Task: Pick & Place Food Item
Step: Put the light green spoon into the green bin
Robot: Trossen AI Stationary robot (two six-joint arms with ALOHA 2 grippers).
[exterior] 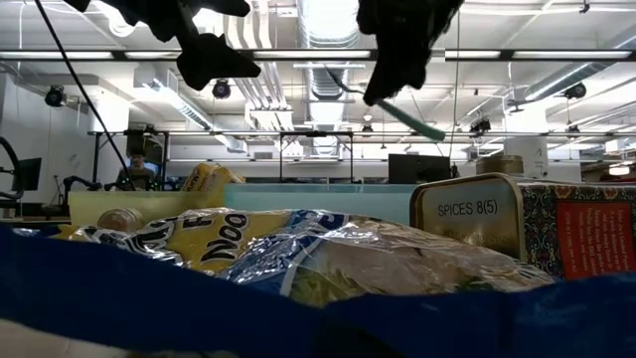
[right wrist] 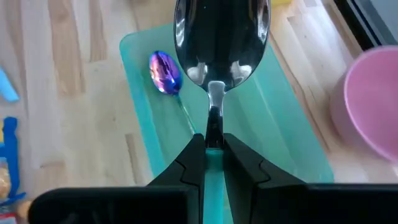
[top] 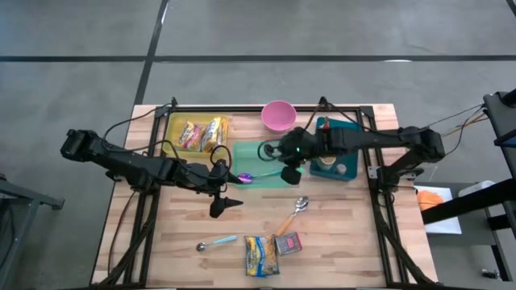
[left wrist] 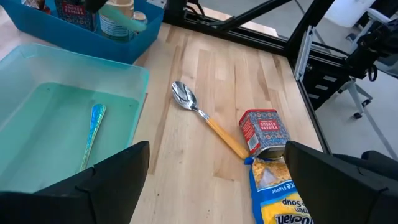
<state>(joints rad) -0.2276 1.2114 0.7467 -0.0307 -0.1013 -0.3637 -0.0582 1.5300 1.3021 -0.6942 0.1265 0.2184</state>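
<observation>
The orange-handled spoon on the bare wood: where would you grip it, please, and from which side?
Take the orange-handled spoon at mid-handle, from straight above, tool fingers across the shaft. It lies flat and diagonal, bowl towards the tray; the handle's far end sits close to the spice tin, so mid-handle probably leaves the most room.

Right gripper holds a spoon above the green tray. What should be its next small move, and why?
Probably lower and open: the right gripper is shut on the silver spoon, which hangs over the teal tray where an iridescent spoon already lies.

Four spoons (top: 300, 207), perhaps three noodle packets (top: 260, 255).
</observation>
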